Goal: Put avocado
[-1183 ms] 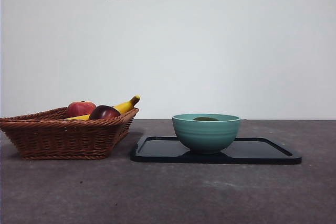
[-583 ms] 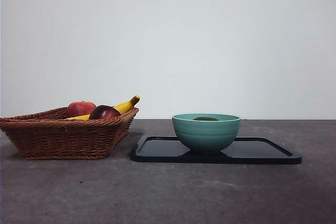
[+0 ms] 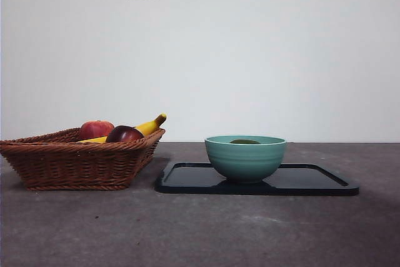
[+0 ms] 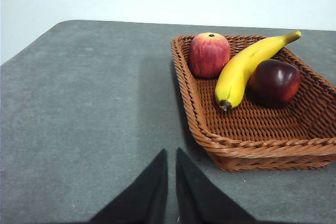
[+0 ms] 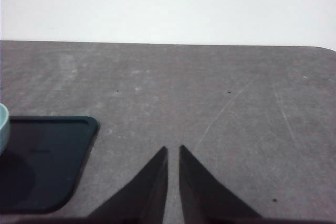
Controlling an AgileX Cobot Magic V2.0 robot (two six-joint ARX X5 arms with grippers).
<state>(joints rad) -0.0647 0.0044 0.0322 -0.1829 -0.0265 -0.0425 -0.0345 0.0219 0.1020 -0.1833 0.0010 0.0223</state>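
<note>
Avocado (image 3: 244,141) sits in the bowl (image 3: 245,161) at frame centre, placement judged complete; left gripper (image 4: 171,157) and right gripper (image 5: 173,153) fingers nearly closed, empty, best kept clear

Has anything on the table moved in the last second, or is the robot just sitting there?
Nothing visibly changed. The avocado lies in the green bowl on the black tray, and the apple, banana and dark fruit sit in the basket as before. No arm shows in the front view.
</note>
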